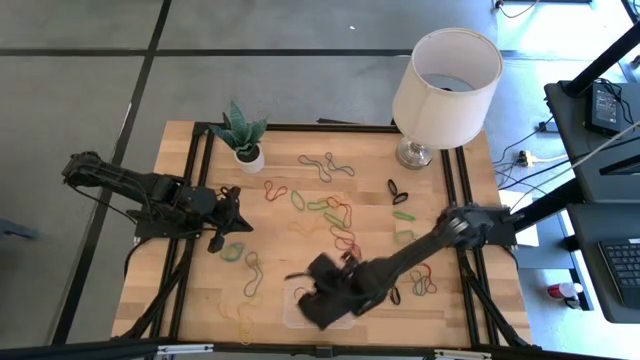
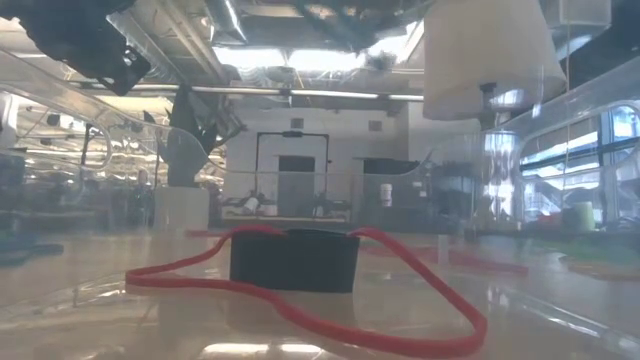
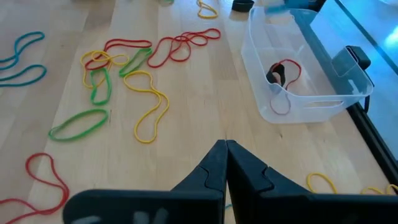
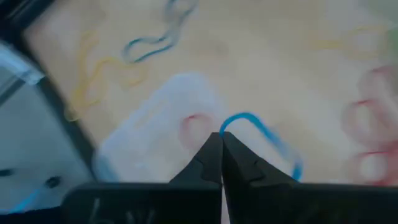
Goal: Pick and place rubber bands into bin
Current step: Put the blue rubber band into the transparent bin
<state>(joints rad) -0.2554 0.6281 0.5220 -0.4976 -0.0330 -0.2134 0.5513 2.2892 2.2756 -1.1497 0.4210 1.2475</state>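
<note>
You had the bin at the table's front edge, rubber bands strewn behind it, the lamp at the back right corner.

A big open lab or workshop: grey concrete floor, exposed ceiling ducts, a wooden bench on black framing, monitor desks alongside.
</note>
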